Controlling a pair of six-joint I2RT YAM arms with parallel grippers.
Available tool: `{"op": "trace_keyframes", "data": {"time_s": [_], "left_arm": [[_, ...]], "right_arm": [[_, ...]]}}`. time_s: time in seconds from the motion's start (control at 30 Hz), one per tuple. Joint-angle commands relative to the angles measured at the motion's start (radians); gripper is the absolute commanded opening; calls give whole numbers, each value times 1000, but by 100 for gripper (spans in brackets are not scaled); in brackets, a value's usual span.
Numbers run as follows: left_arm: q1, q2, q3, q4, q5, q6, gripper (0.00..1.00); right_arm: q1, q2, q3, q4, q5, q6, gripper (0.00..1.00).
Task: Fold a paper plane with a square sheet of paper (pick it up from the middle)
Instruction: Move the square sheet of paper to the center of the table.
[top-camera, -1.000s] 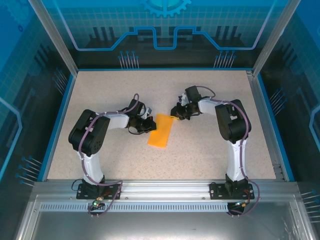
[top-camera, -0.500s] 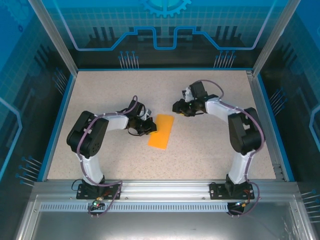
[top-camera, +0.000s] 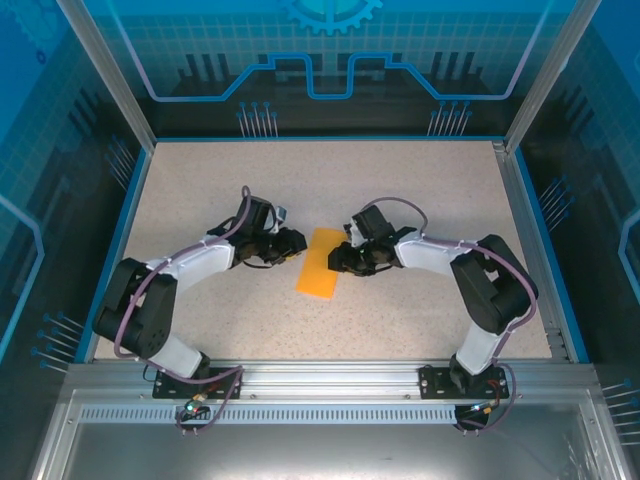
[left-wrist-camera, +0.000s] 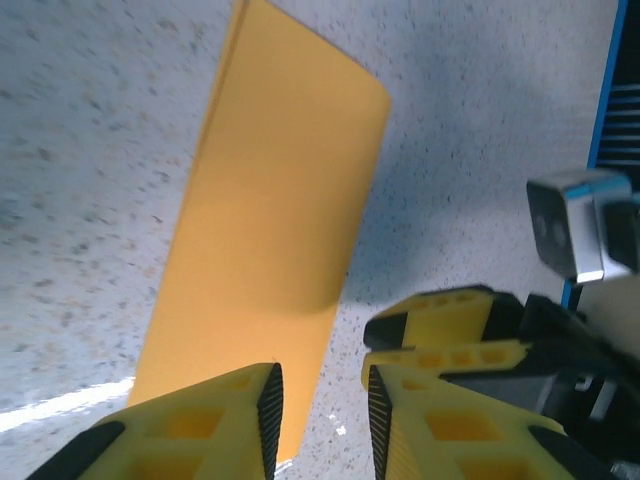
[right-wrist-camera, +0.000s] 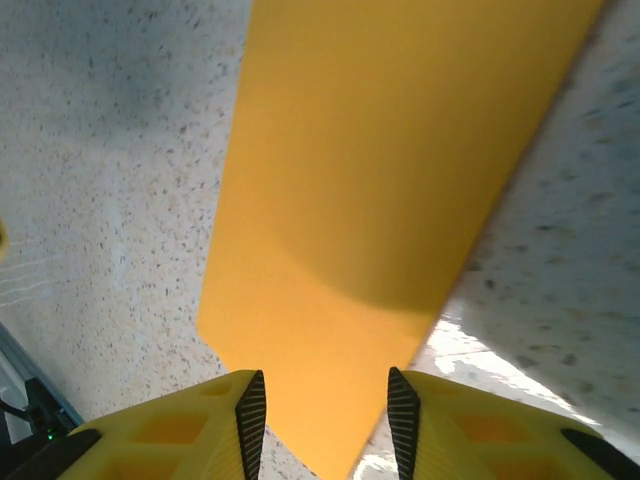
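The sheet of paper (top-camera: 321, 262) looked thin, smooth and matt. The bench (top-camera: 420, 180) had a speckled, grainy, stone-like finish. The left claw (left-wrist-camera: 322, 395) and right claw (right-wrist-camera: 325, 400) were matt yellow plastic with black ribbed pads.

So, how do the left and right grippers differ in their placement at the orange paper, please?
The left gripper sits at the paper near its far end; the right gripper sits at it mid-length. The right's jaws frame paper; the left's gap lies mostly over table. Both are open.
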Motion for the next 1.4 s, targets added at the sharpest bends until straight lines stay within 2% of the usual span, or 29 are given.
{"op": "trace_keyframes", "data": {"time_s": [0.0, 0.13, 0.33, 0.67, 0.97, 1.13, 1.27, 1.37], "left_arm": [[40, -18, -44, -56, -40, -9, 33], [58, -28, -56, -56, -43, -15, 35], [62, -36, -63, -62, -47, -16, 37], [62, -39, -61, -63, -26, -13, 39], [60, -50, -59, -61, 19, 6, 42], [56, -34, -62, -47, 42, 11, 42], [48, -12, -61, -10, 81, 8, 45], [44, 21, -52, 11, 106, 1, 45]], "right_arm": [[32, -3, 9, 52, 17, 53, 37], [65, 35, 26, 82, -13, 74, 37], [104, 77, 52, 16, 4, 44, 37], [114, 90, 66, -223, 60, -151, 35], [66, 27, 102, -368, 29, -382, 35], [47, 36, 186, -499, 140, -515, 35], [36, -44, 169, -425, 98, -457, 38], [5, -84, 115, -348, 149, -258, 43]]}}
